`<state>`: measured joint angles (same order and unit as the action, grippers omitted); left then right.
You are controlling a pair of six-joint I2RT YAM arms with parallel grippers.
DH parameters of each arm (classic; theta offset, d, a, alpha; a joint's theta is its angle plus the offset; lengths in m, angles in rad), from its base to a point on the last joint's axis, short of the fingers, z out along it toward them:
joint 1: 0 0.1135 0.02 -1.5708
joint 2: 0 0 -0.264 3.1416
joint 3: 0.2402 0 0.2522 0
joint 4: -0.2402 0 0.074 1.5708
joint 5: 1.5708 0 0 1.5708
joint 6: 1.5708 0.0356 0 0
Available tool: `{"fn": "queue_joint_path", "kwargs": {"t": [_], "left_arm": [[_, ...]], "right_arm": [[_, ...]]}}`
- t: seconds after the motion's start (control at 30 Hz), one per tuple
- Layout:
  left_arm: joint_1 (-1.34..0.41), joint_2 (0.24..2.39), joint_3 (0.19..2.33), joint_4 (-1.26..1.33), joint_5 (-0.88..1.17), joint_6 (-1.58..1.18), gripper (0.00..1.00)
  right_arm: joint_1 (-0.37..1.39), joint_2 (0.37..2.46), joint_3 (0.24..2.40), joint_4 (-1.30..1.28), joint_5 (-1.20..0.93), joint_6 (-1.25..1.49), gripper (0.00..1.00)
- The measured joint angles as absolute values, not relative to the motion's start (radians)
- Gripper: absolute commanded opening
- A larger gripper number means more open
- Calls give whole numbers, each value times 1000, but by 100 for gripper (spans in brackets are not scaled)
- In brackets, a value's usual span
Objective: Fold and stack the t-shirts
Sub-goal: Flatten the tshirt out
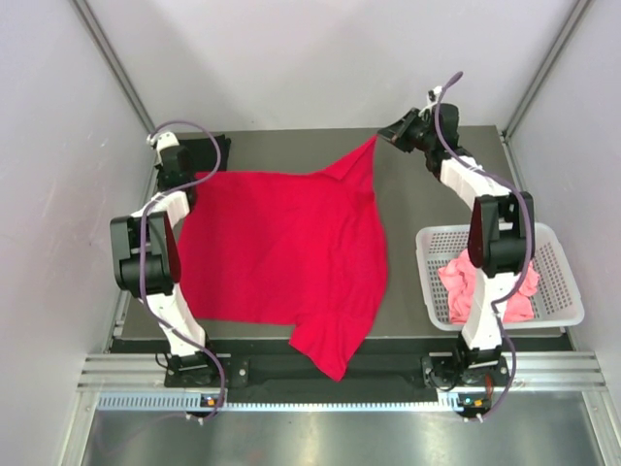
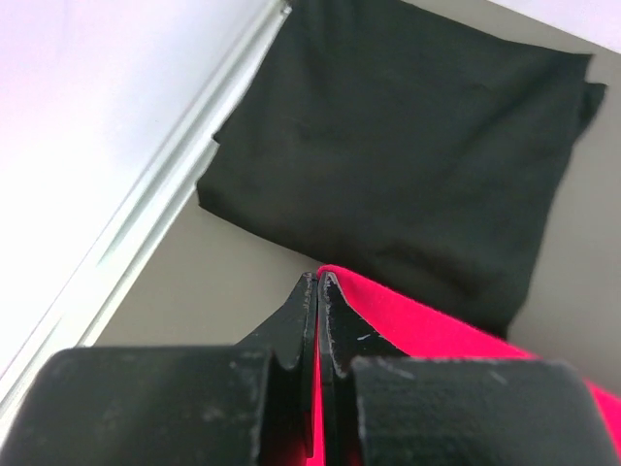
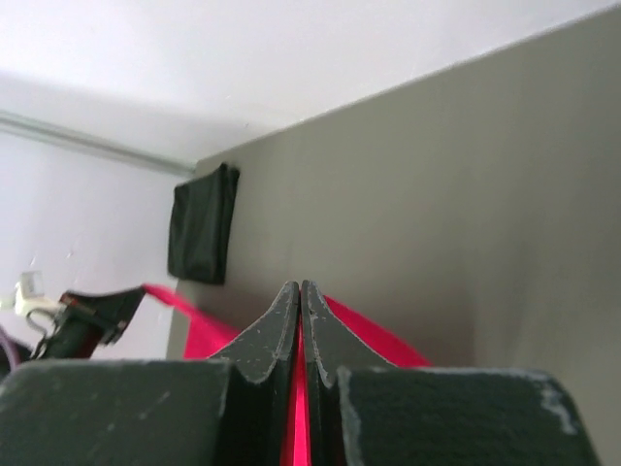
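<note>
The red shirt [image 1: 281, 243] lies spread on the table [image 1: 427, 184], long axis left to right, with one corner drooping over the near edge. The left gripper [image 2: 318, 282] and right gripper [image 3: 300, 288] each clamp a far corner. The black shirt [image 2: 408, 146] sits folded far-left, and the pink shirt [image 1: 466, 282] is in the basket [image 1: 563, 282].

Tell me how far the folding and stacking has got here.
Done: the black t-shirt lies folded at the far left. In hand: the red t-shirt is spread out, not yet folded, with the left gripper and right gripper each shut on a far corner. Left: fold and stack it, then the pink t-shirt, crumpled in the white basket.
</note>
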<state>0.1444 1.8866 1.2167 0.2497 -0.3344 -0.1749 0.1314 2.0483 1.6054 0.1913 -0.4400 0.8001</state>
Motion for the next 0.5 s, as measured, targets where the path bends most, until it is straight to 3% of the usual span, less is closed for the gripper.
{"fn": "queue_joint_path", "kwargs": {"t": [0.5], "left_arm": [[175,1777,1251,-5,-243,-174,0]], "right_arm": [[194,1671,1388,-119,-496,796,0]]}}
